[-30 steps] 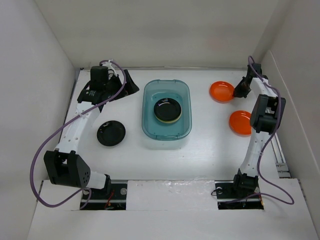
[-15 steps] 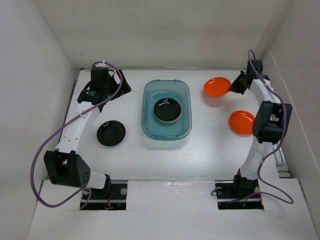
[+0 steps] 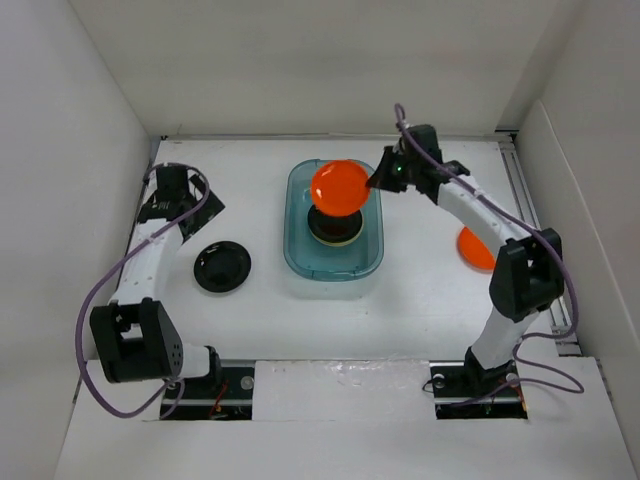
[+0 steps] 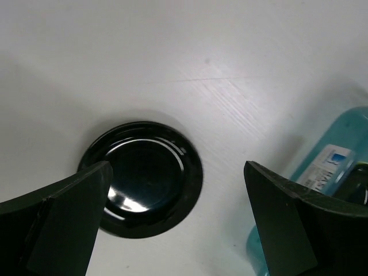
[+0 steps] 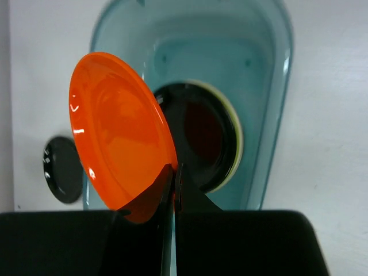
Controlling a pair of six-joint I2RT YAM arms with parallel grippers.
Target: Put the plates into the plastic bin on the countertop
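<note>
- Plates are going one at a time into the translucent teal-blue rectangular plastic bin [image 3: 296,262] at the middle of the top view. The step in hand is the carry of a small round orange plate [image 3: 338,187]. It hangs tilted on edge above the bin's far end, clear of the white table [image 3: 420,290].
- The right gripper [image 5: 174,172] has its jaws pressed together on that plate's rim, pinching it at the lower edge in the right wrist view.
- A glossy black round plate [image 3: 333,228] already lies in the bin on a pale-rimmed plate [image 5: 237,138] (cream or lime, I cannot tell which).
- Two plates remain outside: a second orange plate [image 3: 472,250] at the right of the top view, partly hidden by the arm, and a second glossy black plate [image 3: 222,268] at the left.
- The left gripper [image 4: 178,175] hovers near that black plate with its jaws spread wide, holding nothing.
- Next, I judge, the held plate must come down toward the stack and be levelled before the jaws part. Let go at this tilt, it could land on edge or lean against the bin wall.
- A small white-and-blue sticker [image 4: 330,164] sits on the bin at the right edge of the left wrist view (its print is too small to read). No other writing shows.
</note>
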